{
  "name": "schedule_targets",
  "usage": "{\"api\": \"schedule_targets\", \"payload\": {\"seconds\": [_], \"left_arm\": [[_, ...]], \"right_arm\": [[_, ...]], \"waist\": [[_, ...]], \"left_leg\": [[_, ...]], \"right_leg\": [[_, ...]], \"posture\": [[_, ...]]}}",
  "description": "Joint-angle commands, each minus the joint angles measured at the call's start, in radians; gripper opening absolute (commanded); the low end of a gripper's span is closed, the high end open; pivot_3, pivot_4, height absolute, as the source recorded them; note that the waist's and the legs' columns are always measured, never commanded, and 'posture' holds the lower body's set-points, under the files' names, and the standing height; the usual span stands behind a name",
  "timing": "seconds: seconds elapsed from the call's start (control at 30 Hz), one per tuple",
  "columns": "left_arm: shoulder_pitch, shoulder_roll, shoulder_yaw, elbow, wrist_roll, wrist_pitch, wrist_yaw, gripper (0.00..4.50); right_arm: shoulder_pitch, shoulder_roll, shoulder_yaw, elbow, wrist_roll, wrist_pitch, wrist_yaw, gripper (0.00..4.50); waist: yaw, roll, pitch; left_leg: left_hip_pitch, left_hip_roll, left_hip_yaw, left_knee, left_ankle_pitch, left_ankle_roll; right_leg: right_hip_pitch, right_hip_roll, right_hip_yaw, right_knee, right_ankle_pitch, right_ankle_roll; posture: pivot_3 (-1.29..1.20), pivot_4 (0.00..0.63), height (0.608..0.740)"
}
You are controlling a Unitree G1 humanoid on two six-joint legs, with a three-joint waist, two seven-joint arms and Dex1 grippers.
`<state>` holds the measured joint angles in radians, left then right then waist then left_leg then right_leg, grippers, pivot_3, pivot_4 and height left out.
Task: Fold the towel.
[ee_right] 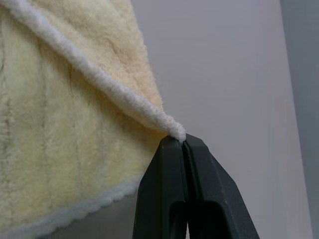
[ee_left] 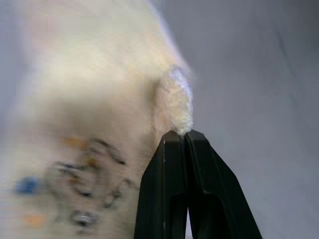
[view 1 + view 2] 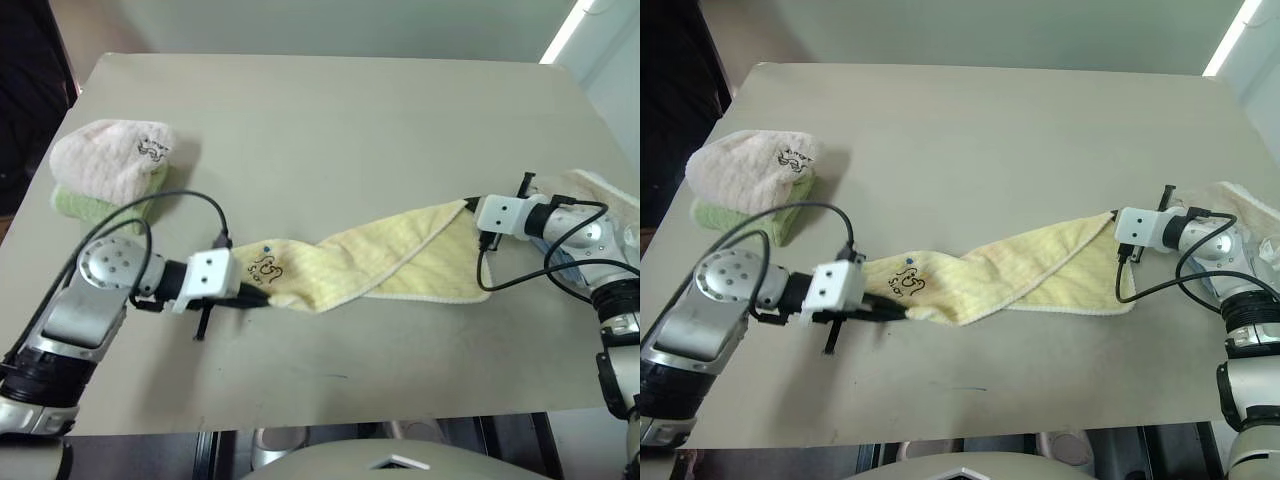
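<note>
The pale yellow towel [image 3: 380, 255] lies twisted and stretched across the table between my two grippers. Its dark embroidered design [image 3: 268, 267] sits near the left end. My left gripper [image 3: 252, 293] is shut on the towel's edge right beside that design; in the left wrist view a tuft of towel edge [image 2: 177, 104] sticks out from the closed fingertips [image 2: 172, 149]. My right gripper [image 3: 470, 206] is shut on the towel's far right corner, and the right wrist view shows the white hem [image 1: 99, 79] pinched at the fingertips [image 1: 169, 154]. The right half of the towel is folded over on itself.
A folded pink towel [image 3: 110, 152] sits on a green one [image 3: 92, 208] at the table's back left. Pale cloth and clear plastic [image 3: 600, 190] lie at the right edge behind my right arm. The beige table [image 3: 350, 110] has bare surface at the back and front.
</note>
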<state>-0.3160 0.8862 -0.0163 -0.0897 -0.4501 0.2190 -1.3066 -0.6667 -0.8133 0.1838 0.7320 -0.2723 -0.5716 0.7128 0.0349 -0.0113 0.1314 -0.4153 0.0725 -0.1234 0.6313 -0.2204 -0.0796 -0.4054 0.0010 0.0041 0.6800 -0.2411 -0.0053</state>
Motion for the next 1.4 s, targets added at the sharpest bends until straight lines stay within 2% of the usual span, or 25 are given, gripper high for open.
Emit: {"api": "schedule_targets", "payload": {"seconds": [0.03, 0.13, 0.37, 0.57, 0.63, 0.77, 0.87, 0.93, 1.07, 1.17, 1.23, 1.33, 1.4], "left_arm": [[-0.127, -0.054, 0.171, 0.077, -0.158, 0.164, 0.154, 0.0], [-0.25, -0.102, 0.252, 0.213, -0.146, 0.151, 0.274, 0.0], [-0.485, -0.167, 0.302, 0.501, -0.034, 0.004, 0.46, 0.0], [-0.595, -0.166, 0.332, 0.605, -0.03, -0.066, 0.459, 0.0], [-0.592, -0.126, 0.385, 0.595, -0.105, 0.006, 0.401, 0.0], [-0.483, -0.064, 0.399, 0.484, -0.172, 0.107, 0.279, 0.0], [-0.304, -0.002, 0.428, 0.366, -0.22, 0.213, 0.214, 0.0], [-0.207, 0.024, 0.456, 0.299, -0.254, 0.27, 0.196, 0.0], [0.022, 0.057, 0.504, 0.153, -0.28, 0.332, 0.146, 0.0], [0.147, 0.075, 0.522, 0.08, -0.278, 0.351, 0.131, 0.0], [0.202, 0.089, 0.537, 0.033, -0.292, 0.379, 0.123, 0.0], [0.253, 0.103, 0.556, -0.006, -0.312, 0.411, 0.108, 0.0], [0.277, 0.112, 0.561, -0.022, -0.317, 0.423, 0.099, 0.0]], "right_arm": [[-0.037, -0.042, -0.081, -0.057, 0.088, 0.049, 0.029, 0.02], [-0.083, -0.066, -0.11, -0.062, 0.111, 0.084, 0.042, 0.02], [-0.222, -0.076, -0.144, -0.02, 0.149, 0.139, 0.052, 0.02], [-0.316, -0.096, -0.167, -0.009, 0.185, 0.156, 0.077, 0.02], [-0.302, -0.13, -0.221, -0.097, 0.291, 0.224, 0.179, 0.02], [-0.173, -0.188, -0.279, -0.307, 0.452, 0.369, 0.349, 0.02], [0.068, -0.254, -0.346, -0.59, 0.634, 0.581, 0.481, 0.02], [0.196, -0.286, -0.388, -0.731, 0.714, 0.689, 0.518, 0.02], [0.402, -0.299, -0.451, -0.928, 0.812, 0.84, 0.54, 0.02], [0.519, -0.297, -0.473, -1.024, 0.851, 0.901, 0.56, 0.02], [0.581, -0.307, -0.481, -1.063, 0.858, 0.921, 0.584, 0.02], [0.615, -0.323, -0.488, -1.071, 0.855, 0.936, 0.61, 0.02], [0.606, -0.323, -0.48, -1.066, 0.856, 0.945, 0.616, 0.02]], "waist": [[-0.002, 0.001, 0.0], [-0.003, 0.003, 0.001], [-0.007, 0.003, 0.001], [-0.007, 0.003, 0.001], [-0.007, 0.004, 0.002], [-0.006, 0.004, 0.002], [-0.005, 0.003, 0.002], [-0.005, 0.003, 0.002], [-0.006, 0.002, 0.002], [-0.006, 0.002, 0.002], [-0.005, 0.001, 0.003], [-0.006, 0.0, 0.003], [-0.008, 0.0, 0.003]], "left_leg": [[0.0, 0.0, 0.0, 0.0, 0.0, 0.0], [0.002, 0.001, 0.003, 0.0, 0.002, 0.0], [0.003, 0.001, 0.004, 0.0, 0.003, 0.001], [0.0, 0.0, 0.004, -0.001, 0.003, 0.002], [-0.001, 0.0, 0.005, -0.001, 0.003, 0.002], [-0.009, 0.001, 0.008, -0.002, 0.007, 0.0], [-0.01, 0.002, 0.019, -0.003, 0.008, -0.002], [-0.01, 0.005, 0.023, -0.001, 0.008, -0.01], [-0.01, 0.008, 0.027, 0.002, 0.007, -0.011], [-0.002, 0.007, 0.03, 0.002, 0.0, 0.0], [0.004, 0.006, 0.03, 0.002, 0.0, 0.0], [0.008, 0.007, 0.031, 0.002, 0.0, 0.0], [0.012, 0.008, 0.033, 0.002, 0.001, 0.0]], "right_leg": [[0.0, 0.0, 0.0, 0.0, 0.001, -0.001], [0.001, 0.0, 0.001, 0.0, 0.002, 0.0], [0.001, 0.0, 0.002, -0.001, 0.004, 0.001], [0.0, 0.0, 0.002, -0.005, 0.004, 0.002], [0.0, 0.0, 0.002, -0.006, 0.004, 0.002], [-0.007, 0.001, 0.002, -0.009, 0.003, 0.003], [-0.005, 0.003, 0.002, -0.017, 0.003, 0.004], [-0.003, 0.005, 0.004, -0.019, 0.001, 0.006], [-0.004, 0.011, 0.01, -0.018, 0.001, 0.007], [0.002, 0.018, 0.019, -0.018, 0.001, 0.008], [0.006, 0.022, 0.023, -0.017, 0.0, 0.009], [0.009, 0.026, 0.025, -0.017, -0.001, -0.001], [0.011, 0.028, 0.027, -0.017, 0.0, 0.002]], "posture": [[0.0, 0.15, 0.74], [0.0, 0.15, 0.74], [0.0, 0.15, 0.74], [0.0, 0.15, 0.74], [0.0, 0.15, 0.74], [0.0, 0.15, 0.74], [0.0, 0.15, 0.74], [0.0, 0.15, 0.74], [0.0, 0.15, 0.74], [0.0, 0.15, 0.74], [0.0, 0.15, 0.74], [0.0, 0.15, 0.74], [0.0, 0.15, 0.74]]}}
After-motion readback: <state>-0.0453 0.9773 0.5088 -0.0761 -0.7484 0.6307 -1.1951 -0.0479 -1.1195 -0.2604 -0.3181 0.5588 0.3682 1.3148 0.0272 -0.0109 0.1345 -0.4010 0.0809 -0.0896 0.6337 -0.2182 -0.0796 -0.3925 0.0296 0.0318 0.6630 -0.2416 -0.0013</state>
